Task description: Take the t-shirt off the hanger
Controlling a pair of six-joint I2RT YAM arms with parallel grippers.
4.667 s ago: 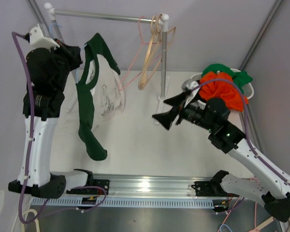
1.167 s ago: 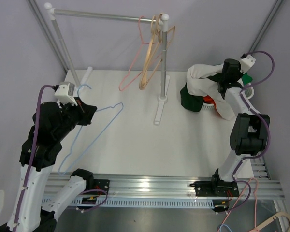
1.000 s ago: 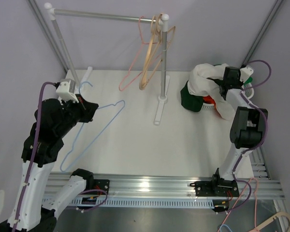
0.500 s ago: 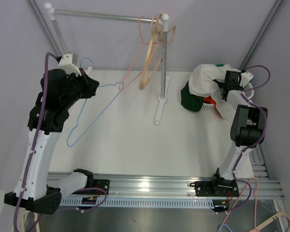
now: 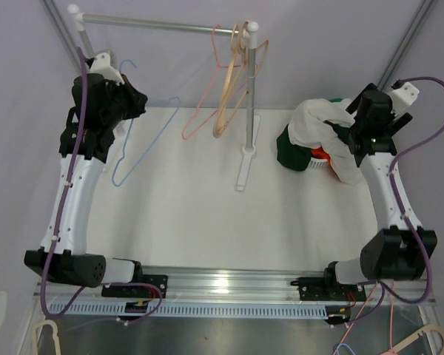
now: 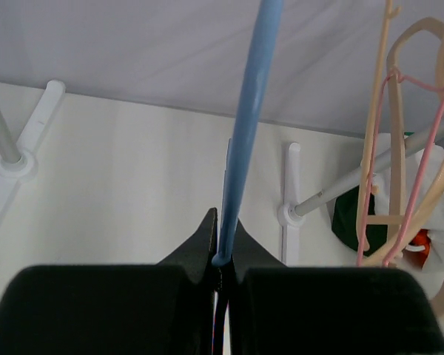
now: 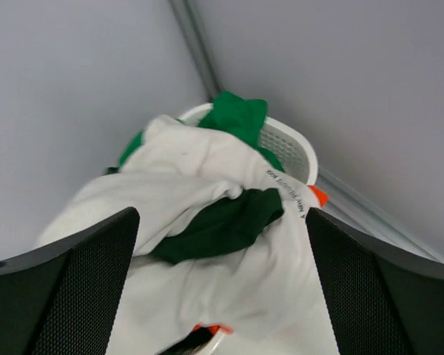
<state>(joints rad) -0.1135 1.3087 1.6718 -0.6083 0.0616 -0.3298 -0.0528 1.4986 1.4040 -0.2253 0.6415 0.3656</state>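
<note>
Left gripper (image 6: 222,242) at ten o'clock pinches the blue hanger (image 6: 249,126); right gripper (image 7: 222,218) spread wide. T-shirt (image 7: 200,185) lies on the basket (image 7: 292,153), two o'clock.

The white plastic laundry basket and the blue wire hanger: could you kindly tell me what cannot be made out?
White plastic laundry basket: right wrist view, contents buried under the white-and-green t-shirt.
Blue wire hanger: left wrist view, one end cut off by the top edge, the rest behind the left hand.
</note>
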